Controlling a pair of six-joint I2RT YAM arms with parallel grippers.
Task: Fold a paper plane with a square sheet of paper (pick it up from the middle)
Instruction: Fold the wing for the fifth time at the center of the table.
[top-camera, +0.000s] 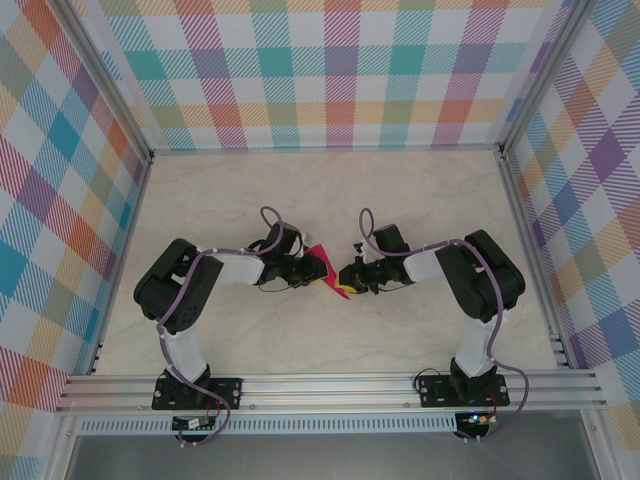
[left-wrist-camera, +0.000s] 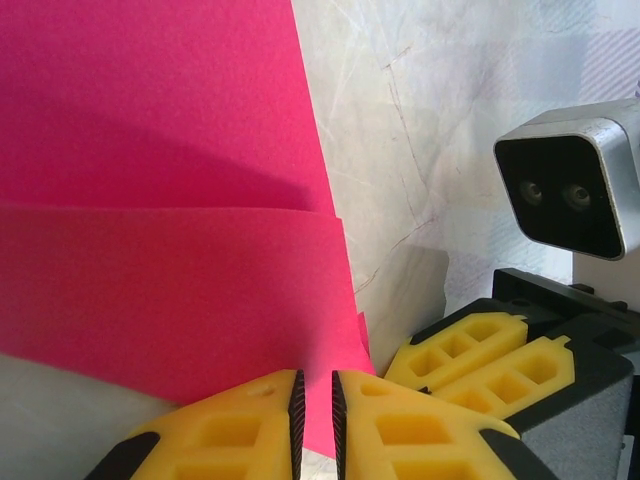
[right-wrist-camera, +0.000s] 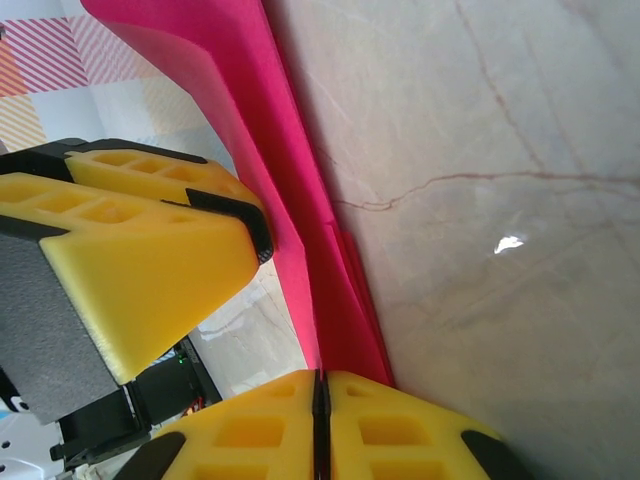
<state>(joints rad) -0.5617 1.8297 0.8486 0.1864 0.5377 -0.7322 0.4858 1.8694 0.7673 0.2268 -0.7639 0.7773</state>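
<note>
Magenta paper (top-camera: 322, 263), thin and matte, already doubled over: the left wrist view shows one layer lying on another, a straight flap edge running across, a sharp corner low by the fingers. Position: middle of the table (top-camera: 430, 200), slightly toward the near side, between both arms. Left gripper (left-wrist-camera: 315, 390) comes at it from the left, right gripper (right-wrist-camera: 320, 392) from the right; tips face each other, just beside one another, paper between. Left fingers nearly together, a sliver of pink in the slit: not clamped on the paper's edge. Right fingers pressed flat, paper running into the seam: gripping it. Long axis of the folded piece runs roughly far to near, a little slanted, crosswise to both arms; neither arm is nearer, both are at it. Paper stands on edge, not flat; whether its lower edge touches the table, cannot tell. Fingers: yellow, blocky, moulded with hollow cells. Table: pale, marbled, glossy, thin veins. Judgement: the next crease turns on the two grippers opposing each other across that far-near line; so thin a sheet would likely buckle or slip if one side pulls.
</note>
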